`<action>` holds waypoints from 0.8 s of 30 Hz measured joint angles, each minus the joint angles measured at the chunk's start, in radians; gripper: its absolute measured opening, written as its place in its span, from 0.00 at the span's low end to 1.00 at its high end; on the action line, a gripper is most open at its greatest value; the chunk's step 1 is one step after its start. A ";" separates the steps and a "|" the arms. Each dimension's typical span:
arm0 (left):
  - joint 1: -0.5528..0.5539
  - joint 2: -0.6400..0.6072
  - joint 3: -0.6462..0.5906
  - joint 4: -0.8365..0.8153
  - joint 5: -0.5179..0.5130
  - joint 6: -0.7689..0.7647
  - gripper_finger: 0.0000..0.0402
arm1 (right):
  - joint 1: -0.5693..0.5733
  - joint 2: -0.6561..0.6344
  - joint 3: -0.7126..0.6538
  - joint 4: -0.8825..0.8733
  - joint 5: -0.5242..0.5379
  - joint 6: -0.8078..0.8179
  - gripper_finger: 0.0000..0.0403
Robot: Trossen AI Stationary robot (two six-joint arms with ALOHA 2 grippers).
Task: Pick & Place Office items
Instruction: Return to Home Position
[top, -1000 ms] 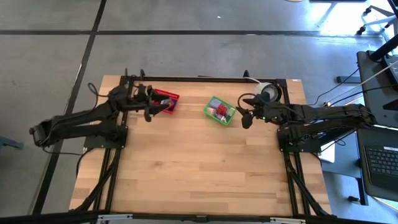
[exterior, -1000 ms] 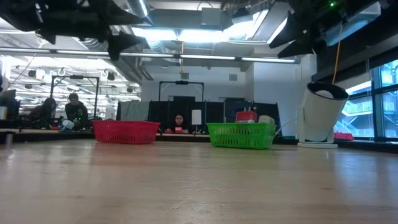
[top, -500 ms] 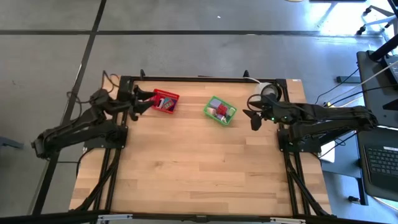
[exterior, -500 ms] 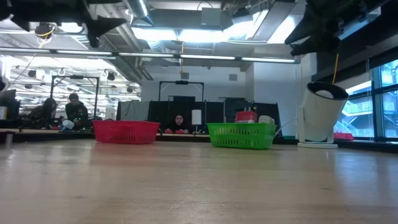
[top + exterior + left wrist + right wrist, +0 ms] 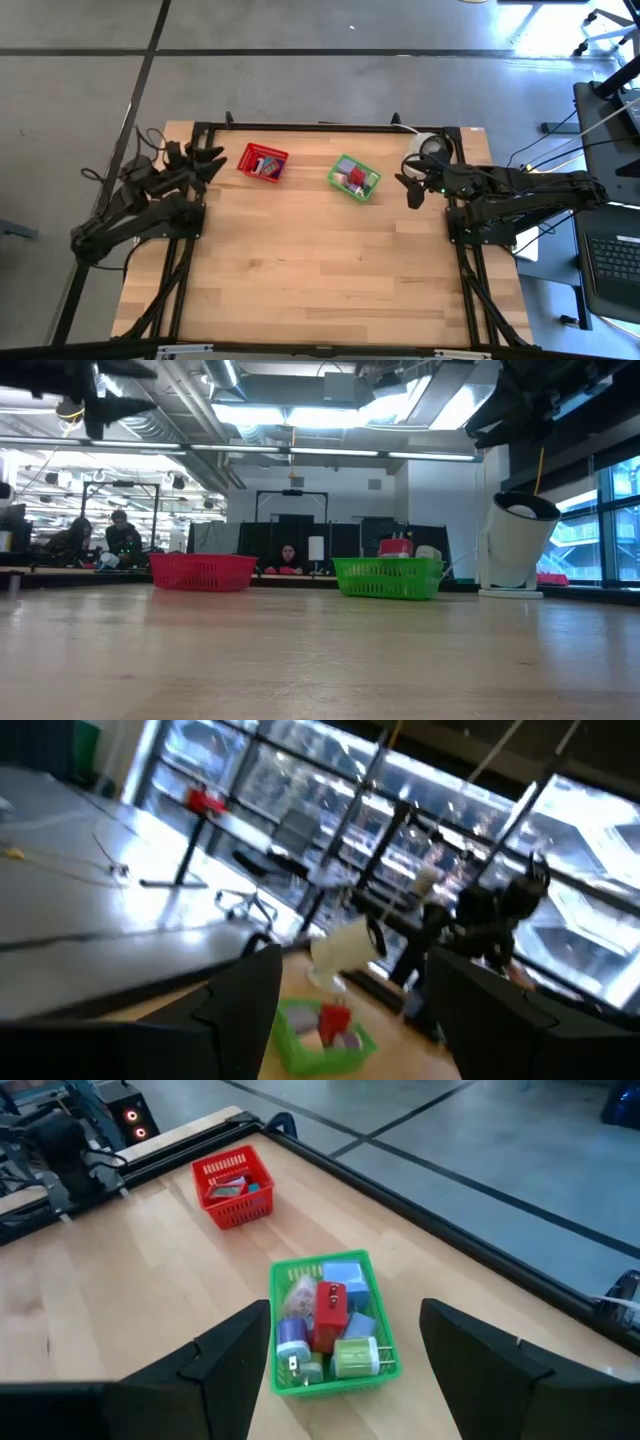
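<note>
The office items are small blocky pieces lying in two mesh baskets. A red piece [image 5: 330, 1312], blue, lavender and green ones fill the green basket [image 5: 354, 177]. A few more lie in the red basket [image 5: 263, 162]. My left gripper [image 5: 212, 160] hangs open near the table's far left corner, left of the red basket, pointing about level; its wrist view looks across at the green basket [image 5: 320, 1038]. My right gripper [image 5: 408, 188] hangs open to the right of the green basket [image 5: 278, 1342], tilted down toward it. Neither holds anything.
A white round lamp [image 5: 430, 148] stands at the table's far right, beside my right arm, and shows tall in the low view [image 5: 518, 540]. Bare wood [image 5: 320, 270] stretches from the baskets to the near edge. People sit in the room behind the table [image 5: 288, 557].
My left gripper has drawn back from above the red basket toward the table's left edge, staying open and tipping up from a downward slant to about level. My right gripper has eased a little toward the right edge, away from the green basket. The baskets have not moved.
</note>
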 joint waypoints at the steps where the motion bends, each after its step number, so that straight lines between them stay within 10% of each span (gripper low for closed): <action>1: -0.003 0.015 0.012 0.008 -0.017 0.001 0.61 | 0.000 0.000 -0.001 0.000 0.002 0.001 0.65; 24: -0.002 0.023 -0.252 0.288 -0.155 -0.015 0.61 | 0.001 -0.010 -0.447 0.674 -0.046 0.110 0.65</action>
